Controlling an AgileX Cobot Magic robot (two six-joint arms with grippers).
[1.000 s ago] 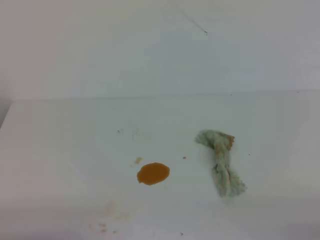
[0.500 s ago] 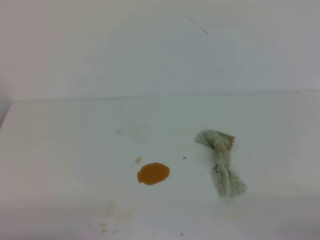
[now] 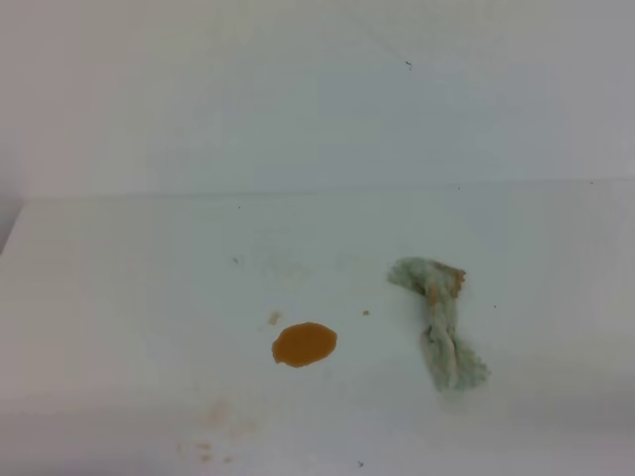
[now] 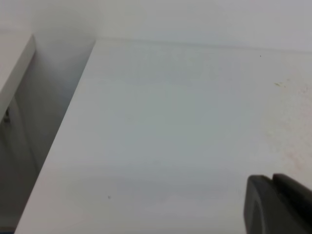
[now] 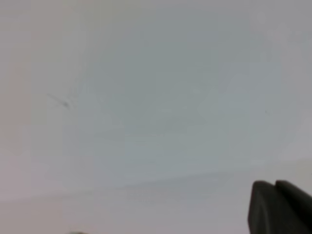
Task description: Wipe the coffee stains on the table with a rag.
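The coffee stains (image 3: 305,344) are a glossy orange-brown oval puddle at the table's (image 3: 119,297) front middle, with tiny brown specks (image 3: 275,318) close by. To its right lies the rag (image 3: 438,319), a twisted pale mint-green cloth with an orange-brown blotch at its far end; nothing touches it. No gripper appears in the exterior high view. In the left wrist view my left gripper (image 4: 272,195) is only a dark tip at the bottom right, jaws together and empty, over bare table. My right gripper (image 5: 274,200) looks the same in its wrist view, shut on nothing.
Faint brownish smudges (image 3: 213,416) mark the table near its front edge. A plain white wall (image 3: 317,99) rises behind the table. In the left wrist view the table's left edge (image 4: 63,122) drops into a shadowed gap beside a white ledge (image 4: 14,63).
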